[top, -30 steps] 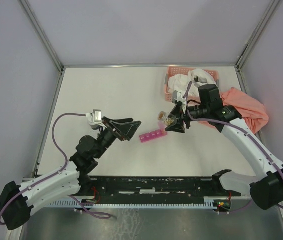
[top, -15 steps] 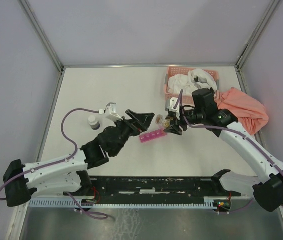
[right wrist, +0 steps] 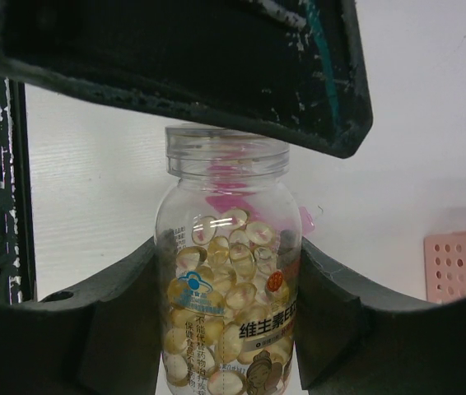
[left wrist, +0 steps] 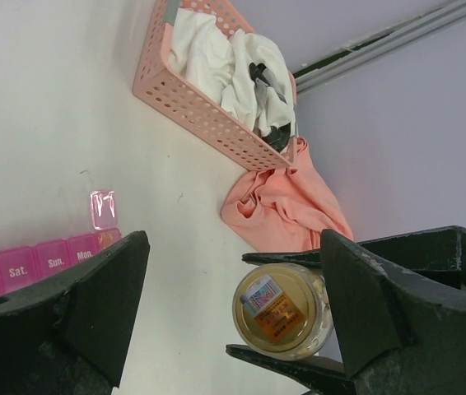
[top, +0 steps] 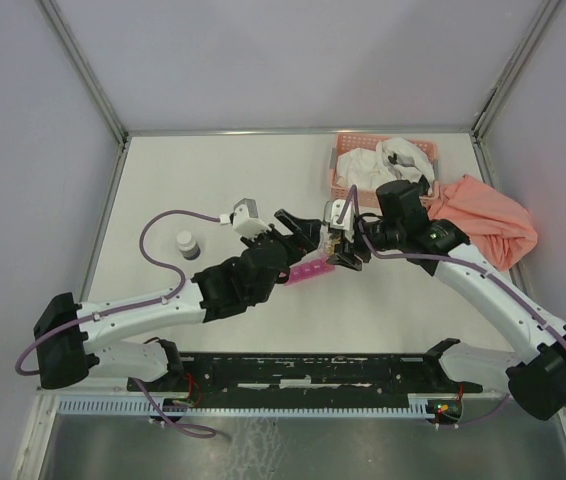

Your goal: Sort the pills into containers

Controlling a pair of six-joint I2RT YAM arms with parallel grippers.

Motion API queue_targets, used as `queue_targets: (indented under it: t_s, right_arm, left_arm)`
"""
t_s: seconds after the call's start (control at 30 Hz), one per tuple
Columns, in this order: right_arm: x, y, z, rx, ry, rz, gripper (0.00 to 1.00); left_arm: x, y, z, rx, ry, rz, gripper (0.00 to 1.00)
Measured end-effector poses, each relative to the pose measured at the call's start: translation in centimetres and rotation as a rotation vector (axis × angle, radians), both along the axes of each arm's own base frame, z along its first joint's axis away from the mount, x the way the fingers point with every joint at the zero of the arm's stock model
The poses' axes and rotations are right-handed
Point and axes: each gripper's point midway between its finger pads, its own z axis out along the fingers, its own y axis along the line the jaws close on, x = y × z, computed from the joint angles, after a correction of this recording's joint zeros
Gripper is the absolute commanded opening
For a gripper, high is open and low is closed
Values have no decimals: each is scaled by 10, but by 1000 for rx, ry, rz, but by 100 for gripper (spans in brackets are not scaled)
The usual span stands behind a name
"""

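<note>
– Mid-table, right gripper (top: pixel 341 245)?
– Pinching a capped clear pill bottle (right wrist: pixel 229 288), yellow capsules inside.
– Left gripper (left wrist: pixel 233 247)?
– Spread wide, fingers either side of the bottle, not touching.
– Pill organizer (top: pixel 310 272)?
– Pink strip on the table, just near of both grippers, one lid up.

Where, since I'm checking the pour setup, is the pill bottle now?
In the top view the pill bottle is clamped in the right gripper near mid-table, just beyond the right end of the pink pill organizer.
</note>
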Motion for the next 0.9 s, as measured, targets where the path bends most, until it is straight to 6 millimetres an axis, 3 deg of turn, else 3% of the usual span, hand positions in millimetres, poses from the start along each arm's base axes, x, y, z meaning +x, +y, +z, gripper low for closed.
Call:
queue_targets:
  t_s: [0.4, 0.63, 0.9]
  right_arm:
    - [5, -2, -5, -24, -2, -29, 6]
    - [9, -1, -6, -28, 6, -58, 6]
    - [11, -1, -6, -22, 19, -82, 5]
  left_arm:
    - [-2, -13, -1, -53, 24, 14, 78]
    - [-4, -17, 4, -101, 30, 14, 62]
    - [-3, -21, 7, -132, 30, 13, 58]
